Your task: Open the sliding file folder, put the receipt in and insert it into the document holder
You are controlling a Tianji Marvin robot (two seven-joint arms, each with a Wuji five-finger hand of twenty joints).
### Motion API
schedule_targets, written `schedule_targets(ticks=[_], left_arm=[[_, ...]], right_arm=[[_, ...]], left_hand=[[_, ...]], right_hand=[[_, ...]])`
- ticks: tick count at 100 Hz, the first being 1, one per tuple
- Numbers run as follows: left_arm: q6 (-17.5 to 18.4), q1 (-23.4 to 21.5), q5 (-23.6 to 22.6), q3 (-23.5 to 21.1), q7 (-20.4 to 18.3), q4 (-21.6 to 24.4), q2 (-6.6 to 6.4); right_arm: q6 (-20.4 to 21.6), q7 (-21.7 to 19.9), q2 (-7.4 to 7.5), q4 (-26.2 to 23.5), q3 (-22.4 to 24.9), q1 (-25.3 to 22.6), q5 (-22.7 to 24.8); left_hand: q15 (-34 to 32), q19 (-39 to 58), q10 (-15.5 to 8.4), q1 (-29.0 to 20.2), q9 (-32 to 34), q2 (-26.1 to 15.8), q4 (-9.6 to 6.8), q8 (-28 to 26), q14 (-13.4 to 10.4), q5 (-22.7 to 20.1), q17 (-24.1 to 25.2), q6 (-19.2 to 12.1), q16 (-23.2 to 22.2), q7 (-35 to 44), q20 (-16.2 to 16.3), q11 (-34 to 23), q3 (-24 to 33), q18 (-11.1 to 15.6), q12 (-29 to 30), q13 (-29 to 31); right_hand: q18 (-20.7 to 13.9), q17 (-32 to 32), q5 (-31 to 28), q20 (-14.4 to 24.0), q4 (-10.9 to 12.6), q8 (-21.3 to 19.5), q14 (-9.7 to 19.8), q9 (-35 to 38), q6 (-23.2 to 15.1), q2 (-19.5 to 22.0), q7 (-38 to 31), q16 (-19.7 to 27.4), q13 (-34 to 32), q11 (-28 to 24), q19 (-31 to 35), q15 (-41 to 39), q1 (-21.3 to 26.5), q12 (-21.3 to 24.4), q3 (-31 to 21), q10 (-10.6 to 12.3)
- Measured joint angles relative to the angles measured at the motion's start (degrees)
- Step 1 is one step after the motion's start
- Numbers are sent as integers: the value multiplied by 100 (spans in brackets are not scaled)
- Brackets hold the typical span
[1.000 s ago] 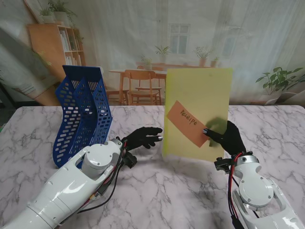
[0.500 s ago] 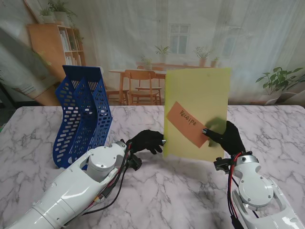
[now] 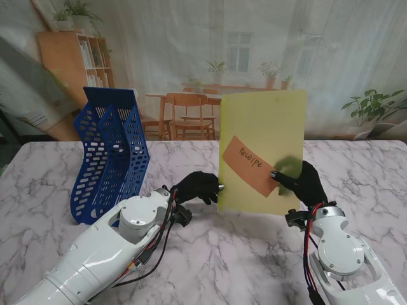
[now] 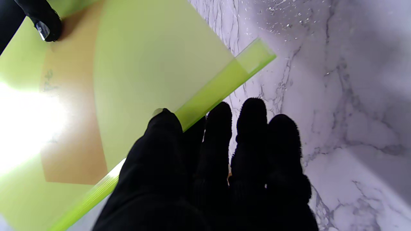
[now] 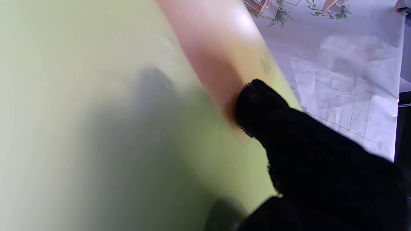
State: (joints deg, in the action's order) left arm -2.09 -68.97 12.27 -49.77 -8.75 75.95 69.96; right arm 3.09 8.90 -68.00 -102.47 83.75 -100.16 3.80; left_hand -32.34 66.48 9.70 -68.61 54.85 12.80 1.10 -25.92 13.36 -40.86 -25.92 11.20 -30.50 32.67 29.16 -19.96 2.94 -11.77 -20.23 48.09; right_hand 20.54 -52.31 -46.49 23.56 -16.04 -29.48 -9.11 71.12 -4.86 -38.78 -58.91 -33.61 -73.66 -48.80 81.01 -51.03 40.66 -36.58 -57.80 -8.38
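White marble table [image 3: 210,254] with grey veining, bare across most of the near side; both white arms come in from the near corners. Behind the table a printed backdrop [image 3: 191,57]: wooden bookshelf at far left, wooden chairs and table in the middle, window, potted plants, one leafy plant at far right. The backdrop looks creased in the right wrist view. Yellow-green file folder [image 3: 262,152] is held upright near table centre, slightly right, its bottom edge above the marble. Orange receipt [image 3: 250,164] with handwritten "Receipe" lies tilted against the folder face, looks tucked behind the translucent sheet in the left wrist view, not certain. Right hand [image 3: 304,183], black glove, grasps the folder's lower right corner, thumb pressed on the receipt's lower end, other fingers showing as a dark shadow through the sheet from behind. Left hand [image 3: 198,187], black glove, is at the folder's left edge low down; left wrist view shows the thumb on the front of the sheet and the other fingers [image 4: 253,128] behind the darker green slide-bar spine [image 4: 221,89], so it's pinching that edge. Blue perforated document holder [image 3: 109,159] sits upright at far left of the table, well apart from the folder, slots open toward the top.
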Motion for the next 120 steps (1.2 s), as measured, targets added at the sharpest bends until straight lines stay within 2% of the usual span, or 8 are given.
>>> schedule_targets(ticks=[27, 35, 72, 120], left_arm=[[96, -9, -307, -34, 152, 3, 16], [96, -9, -507, -56, 137, 34, -7], [22, 50, -724, -144, 87, 126, -106], [-125, 221, -832, -81, 77, 101, -129]], right_arm=[[-4, 59, 0, 45, -24, 23, 377], [-1, 59, 8, 90, -40, 39, 527], [-153, -38, 76, 214, -143, 89, 874], [-138, -480, 234, 377, -199, 159, 1442]], left_hand=[[-234, 223, 11, 0, 261, 60, 0, 0, -45, -9, -244, 79, -116, 206, 10, -180, 0, -6, -70, 286], [-252, 223, 41, 0, 328, 68, 0, 0, -45, -68, -258, 132, -116, 236, 10, -203, 0, -6, -70, 297], [-337, 366, 157, -1, 390, 130, 0, 0, 64, -79, -284, 266, -193, 338, 12, -238, 0, -143, -68, 360], [-386, 428, 311, -57, 391, 130, 0, 6, 143, -83, -284, 463, -196, 345, 67, -245, 9, -230, 7, 360]], right_hand=[[0, 0, 0, 1, 0, -14, 0, 0, 0, 0, 0, 0, 0, -1, 0, 0, 0, 0, 0, 0], [0, 0, 0, 2, 0, -15, 0, 0, 0, 0, 0, 0, 0, -6, 0, 0, 0, 0, 0, 0], [0, 0, 0, 26, 0, -76, 0, 0, 0, 0, 0, -15, 0, -12, 10, -129, 0, -51, 0, 0], [0, -55, 0, 99, -43, -148, 0, 1, 0, 0, 0, -133, -1, -28, 69, -279, -14, -169, 6, 0]])
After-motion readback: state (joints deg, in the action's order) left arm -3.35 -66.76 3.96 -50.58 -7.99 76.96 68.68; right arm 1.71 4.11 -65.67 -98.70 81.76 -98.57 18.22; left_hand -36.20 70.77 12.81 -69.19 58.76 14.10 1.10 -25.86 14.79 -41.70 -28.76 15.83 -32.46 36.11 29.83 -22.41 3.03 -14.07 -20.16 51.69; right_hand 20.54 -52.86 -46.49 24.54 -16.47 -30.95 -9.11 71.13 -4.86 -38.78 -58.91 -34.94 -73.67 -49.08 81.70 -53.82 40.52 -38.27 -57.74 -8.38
